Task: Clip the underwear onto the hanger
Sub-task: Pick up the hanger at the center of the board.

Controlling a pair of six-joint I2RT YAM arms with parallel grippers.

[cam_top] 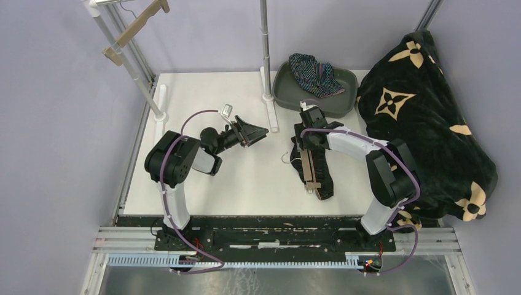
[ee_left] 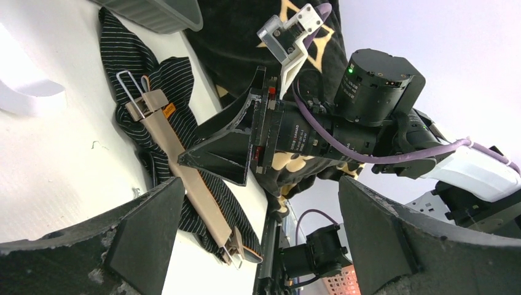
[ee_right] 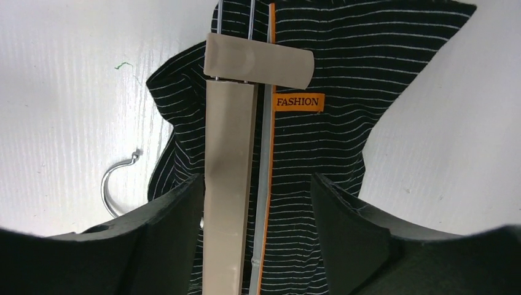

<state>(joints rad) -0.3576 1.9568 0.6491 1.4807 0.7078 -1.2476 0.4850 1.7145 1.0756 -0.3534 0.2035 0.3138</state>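
Tan hanger (cam_top: 307,165) lies flat on the white table (cam_top: 203,178) in the top view, right of centre. Black pinstriped underwear (cam_top: 324,183) sits under it, spilling out toward 5 o'clock. Over the bar's 12 o'clock end: right gripper (cam_top: 305,142). At 9 o'clock from that, apart from the hanger and carrying nothing: left gripper (cam_top: 255,130). The navy striped underwear (cam_top: 314,72) is in the grey bin (cam_top: 347,101), 12 o'clock of the hanger, untouched. Blanket (cam_top: 424,110) at 3 o'clock, spare hanger (cam_top: 136,26) up on the rack at 11.

Left wrist view: own jaws spread wide, empty. Past them the hanger (ee_left: 184,166) runs 11 to 5 across the pinstriped underwear (ee_left: 138,58). The right gripper (ee_left: 199,147) has its tips at the bar near mid-length, parted. Both end clips lie over fabric; can't tell if they bite.

Right wrist view: jaws parted, straddling the bar (ee_right: 230,178), not pinching it. Clip (ee_right: 258,61) at 12 o'clock overlaps the orange-edged waistband beside the FASHION label (ee_right: 297,102). Hook (ee_right: 117,184) at 9 o'clock.

My read: the first garment looks clipped or close to it, and only a lift would prove it. The navy one isn't started, so about half done at best.
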